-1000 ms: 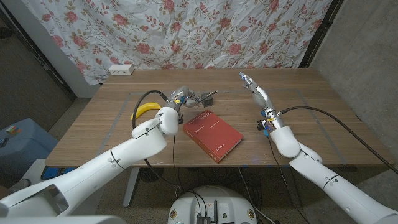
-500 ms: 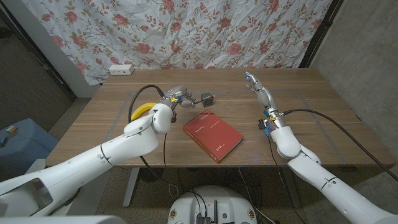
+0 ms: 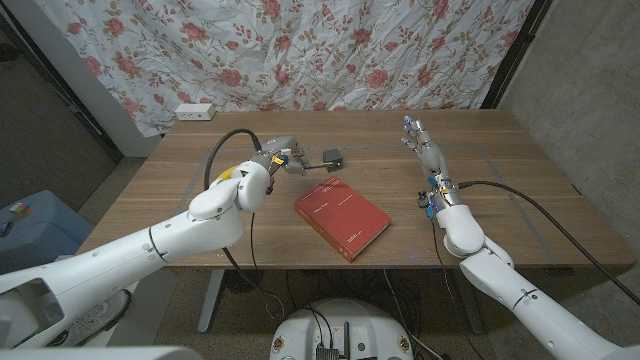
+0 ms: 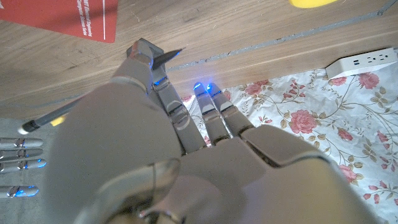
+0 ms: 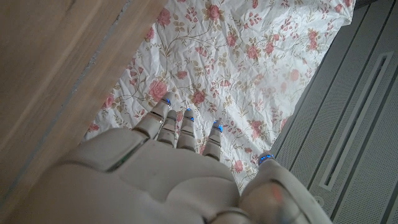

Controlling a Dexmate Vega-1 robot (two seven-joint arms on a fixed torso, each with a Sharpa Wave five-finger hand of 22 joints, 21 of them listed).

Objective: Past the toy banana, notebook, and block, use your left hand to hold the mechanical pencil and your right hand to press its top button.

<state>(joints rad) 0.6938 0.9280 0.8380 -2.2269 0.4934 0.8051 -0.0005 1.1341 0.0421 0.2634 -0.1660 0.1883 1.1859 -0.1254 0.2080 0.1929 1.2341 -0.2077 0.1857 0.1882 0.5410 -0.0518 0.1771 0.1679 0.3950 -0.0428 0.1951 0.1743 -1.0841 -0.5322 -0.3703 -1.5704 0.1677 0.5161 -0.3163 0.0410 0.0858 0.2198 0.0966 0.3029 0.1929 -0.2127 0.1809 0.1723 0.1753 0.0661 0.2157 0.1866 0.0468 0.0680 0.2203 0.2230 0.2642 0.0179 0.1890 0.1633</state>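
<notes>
pencil held, button still to press

head view: the left hand [image 3: 283,158] is up past the red notebook [image 3: 341,217], and it seems to hold the mechanical pencil [image 3: 310,164] over the table [image 3: 500,190]. the pencil is thin and hard to see here. a small dark block [image 3: 332,156] sits just beside it. the toy banana [image 3: 228,172] peeks out by the left arm. the right hand [image 3: 420,143] is well apart, fingers up and spread, holding nothing.

left wrist view: the fingers [image 4: 163,93] pinch the pencil [image 4: 50,117] — its dark tip [image 4: 169,56] sticks out one side and the long end out the other. i cannot tell which end has the button.

right wrist view: the right hand [image 5: 180,162] is open, fingers [image 5: 177,127] pointing at the flowery cloth [image 5: 249,50].

to do it well, i think the left hand should keep a firm pinch and stay quiet, while the right comes over slowly and pushes straight along the pencil — not sideways.
</notes>
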